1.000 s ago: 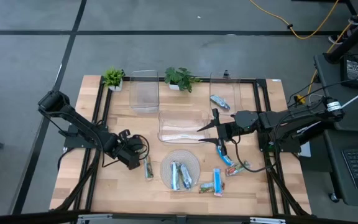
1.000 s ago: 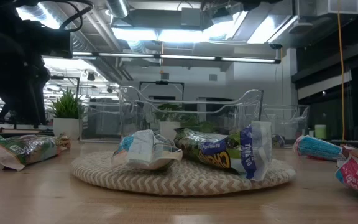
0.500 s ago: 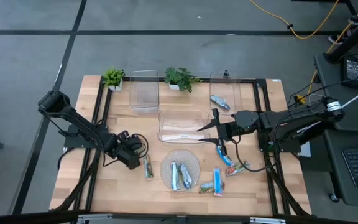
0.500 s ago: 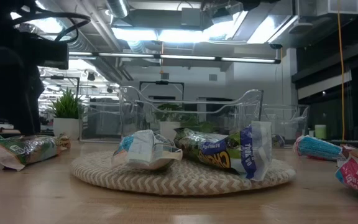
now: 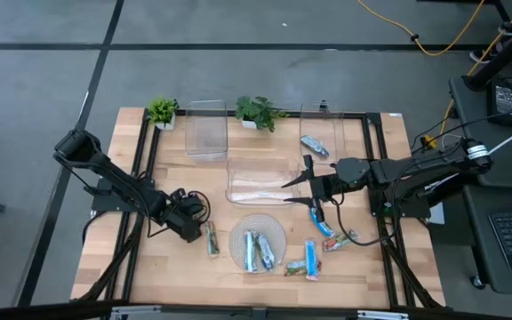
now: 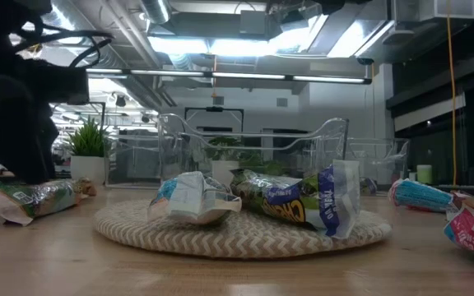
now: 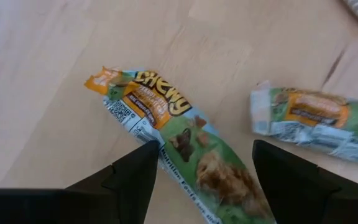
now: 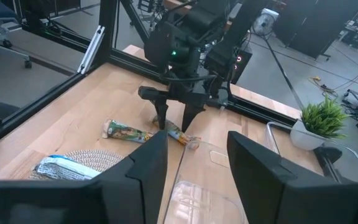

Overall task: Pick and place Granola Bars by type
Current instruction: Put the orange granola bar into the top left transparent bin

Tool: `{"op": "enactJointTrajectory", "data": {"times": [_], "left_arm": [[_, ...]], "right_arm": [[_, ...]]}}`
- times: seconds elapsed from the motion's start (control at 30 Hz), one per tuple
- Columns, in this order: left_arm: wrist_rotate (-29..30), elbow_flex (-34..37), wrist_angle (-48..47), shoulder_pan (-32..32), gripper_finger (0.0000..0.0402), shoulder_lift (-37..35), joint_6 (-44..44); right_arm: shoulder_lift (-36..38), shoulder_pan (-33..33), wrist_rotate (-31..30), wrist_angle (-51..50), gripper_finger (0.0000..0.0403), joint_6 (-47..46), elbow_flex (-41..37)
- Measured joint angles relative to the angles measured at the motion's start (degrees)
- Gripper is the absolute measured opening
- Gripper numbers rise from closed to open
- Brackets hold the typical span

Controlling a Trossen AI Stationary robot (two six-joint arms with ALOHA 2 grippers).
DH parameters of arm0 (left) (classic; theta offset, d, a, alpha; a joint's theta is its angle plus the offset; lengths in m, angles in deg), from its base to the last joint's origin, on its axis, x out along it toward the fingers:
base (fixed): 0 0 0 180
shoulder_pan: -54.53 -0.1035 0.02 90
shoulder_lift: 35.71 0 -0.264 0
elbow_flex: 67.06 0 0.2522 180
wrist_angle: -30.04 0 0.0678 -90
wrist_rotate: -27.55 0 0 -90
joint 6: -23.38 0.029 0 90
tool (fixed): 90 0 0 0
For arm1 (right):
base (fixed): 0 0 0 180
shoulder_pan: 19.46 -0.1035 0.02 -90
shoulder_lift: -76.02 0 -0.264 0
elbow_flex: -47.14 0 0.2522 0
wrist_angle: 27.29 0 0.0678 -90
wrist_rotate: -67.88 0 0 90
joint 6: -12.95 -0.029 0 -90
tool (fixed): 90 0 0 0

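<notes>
1. Your left hand (image 5: 196, 228) is partly open and empty, low over the tabletop (image 5: 176, 267) on the left side, its fingers (image 7: 132, 180) straddling a green granola bar (image 7: 185, 146).
2. A second green bar (image 7: 316, 118) lies just beside the first, towards the woven mat (image 5: 258, 242). Two more bars (image 5: 258, 252) sit on that mat, and blue and mixed ones (image 5: 314, 258) lie to its right.
3. Your right hand (image 5: 312, 191) waits over the middle clear bin (image 5: 260, 180), fingers (image 8: 135, 171) parted with nothing visible between them.
4. Risk: the bar lies at a slant between the fingers, so closing could pinch only the crinkly wrapper edge and let it slip, or nudge the neighbouring bar.
5. Against a second ago, your left hand has shifted slightly towards the bars and come lower, and its fingers have opened wider; the right arm hasn't budged.
</notes>
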Motion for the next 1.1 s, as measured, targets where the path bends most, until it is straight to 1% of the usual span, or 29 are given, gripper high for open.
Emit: {"op": "enactJointTrajectory", "data": {"times": [0.27,0.33,0.47,0.67,0.77,0.87,1.1], "left_arm": [[1.03,0.97,-0.47,0.00,0.0253,0.00,-1.11],[1.37,0.97,-0.56,0.00,0.0247,0.00,-1.12],[2.15,0.97,-0.66,0.00,0.0214,0.00,-1.38],[2.35,0.97,-1.04,0.00,0.0136,0.00,-1.46],[2.85,0.97,-1.00,0.00,0.0106,0.00,-1.44],[3.23,0.97,-1.00,0.00,0.0093,0.00,-1.00],[2.64,-0.13,-1.28,0.00,0.0088,0.00,0.11]], "right_arm": [[0.00,0.01,0.01,-0.01,0.0169,0.00,0.00],[0.00,0.00,0.02,-0.01,0.0169,0.00,0.00],[-0.02,0.01,0.04,-0.01,0.0169,-0.04,0.00],[-0.04,0.02,0.08,-0.03,0.0169,-0.17,0.00],[-0.04,0.02,0.09,-0.04,0.0169,-0.17,0.00],[-0.04,0.02,0.08,-0.04,0.0169,-0.17,0.00],[-0.04,0.01,0.09,-0.43,0.0169,-0.17,0.00]]}}
